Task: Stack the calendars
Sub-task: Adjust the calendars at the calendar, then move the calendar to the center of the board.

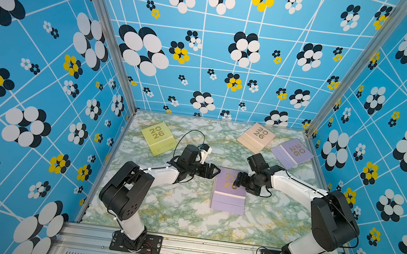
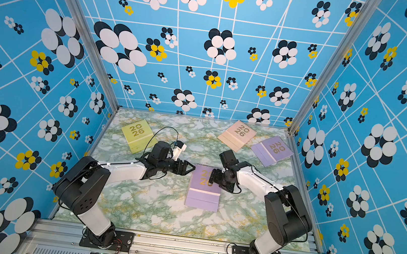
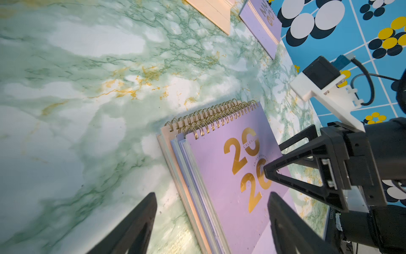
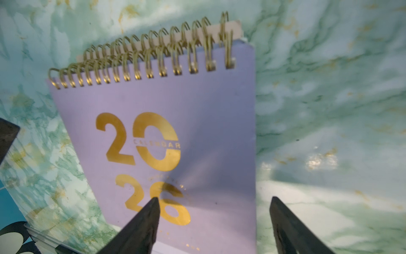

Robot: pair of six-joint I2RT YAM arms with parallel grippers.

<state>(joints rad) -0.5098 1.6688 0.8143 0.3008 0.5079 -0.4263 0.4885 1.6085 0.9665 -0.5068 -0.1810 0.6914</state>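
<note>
On lilac calendar [image 4: 197,132]: gold "2026", "CALENDAR".

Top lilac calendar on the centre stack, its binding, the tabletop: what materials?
Lilac calendar cover: matte card, likely; no glare, gold foil numerals glint. Gold spiral binding: shiny wire, probably metal. Green marble-patterned tabletop: glossy, glare patches; likely printed laminate or film, stone not excluded.

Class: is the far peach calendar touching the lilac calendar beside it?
Apart. The left wrist view shows a strip of table between the peach calendar and lilac calendar.
</note>
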